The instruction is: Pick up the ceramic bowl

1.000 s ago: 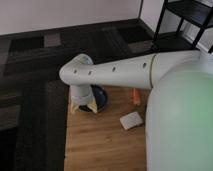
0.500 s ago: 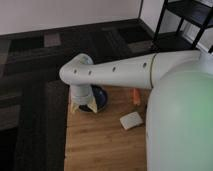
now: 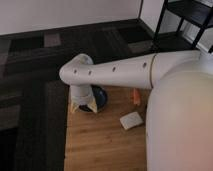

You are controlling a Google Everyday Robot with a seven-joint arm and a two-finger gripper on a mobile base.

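Start at the table's (image 3: 100,147) left edge: the bowl (image 3: 102,96) sits in the far left corner, close to both edges, with dark carpet (image 3: 35,100) below. That is your main risk. A sideways nudge or a poor grip could push the bowl over the edge, and as it is ceramic, a fall would probably break it.

The gripper (image 3: 83,106) hangs from the bent wrist over the bowl's left side, in that corner. You cannot tell from here whether it touches the rim. The gripper is part open, and it does not have the bowl. The fingers are in view below the wrist, spread apart. Do not lift until the hold is good. A glossy rim is likely to slip, and a bowl caught on one side only may tilt and drop out as it rises.

Further right, the white block (image 3: 131,120) lies flat near the table's middle, well apart from the bowl. A small orange thing (image 3: 136,96) stands beyond it, nearer the far edge. Neither is in the way of a straight lift. The arm (image 3: 125,70) passes near the orange thing, so a low retreat could sweep it.
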